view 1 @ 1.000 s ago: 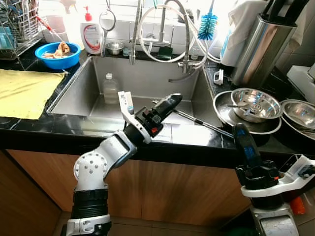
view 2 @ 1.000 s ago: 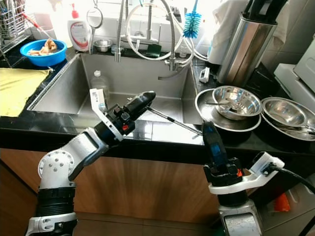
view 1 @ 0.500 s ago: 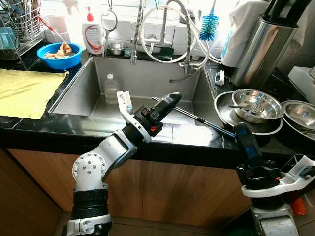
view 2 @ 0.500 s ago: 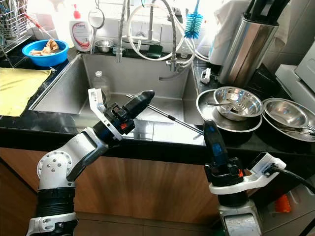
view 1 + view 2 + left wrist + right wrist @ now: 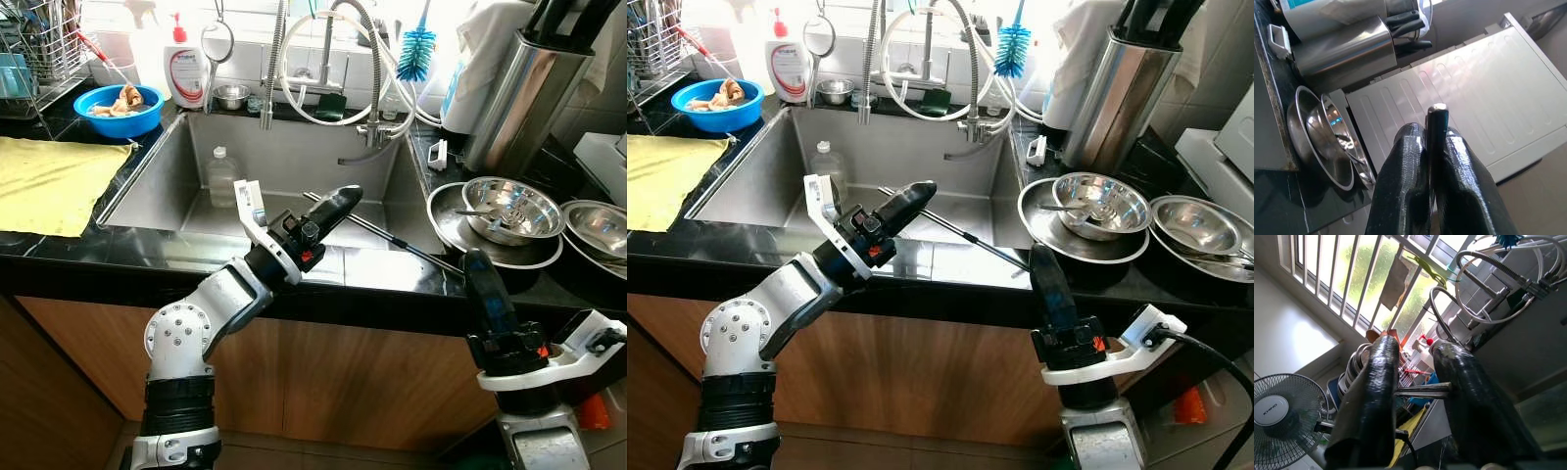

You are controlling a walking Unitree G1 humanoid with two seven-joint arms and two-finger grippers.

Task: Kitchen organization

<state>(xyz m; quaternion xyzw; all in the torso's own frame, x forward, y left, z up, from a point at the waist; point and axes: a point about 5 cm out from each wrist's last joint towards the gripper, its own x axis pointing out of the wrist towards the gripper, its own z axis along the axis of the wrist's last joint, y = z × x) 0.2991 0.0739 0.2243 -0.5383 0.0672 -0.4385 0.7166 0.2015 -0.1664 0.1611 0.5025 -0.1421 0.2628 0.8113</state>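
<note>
Your left gripper [image 5: 345, 199] is raised over the front edge of the sink [image 5: 294, 162], its fingers [image 5: 1405, 161] pinched together on one end of a thin metal rod [image 5: 392, 238]. The rod runs from there across the sink's right front corner toward the black counter [image 5: 382, 269]. Your right gripper [image 5: 1415, 382] stands upright before the counter, near the stacked steel bowls [image 5: 509, 211]; its fingers are narrowly parted, not gripping the rod seen between them.
</note>
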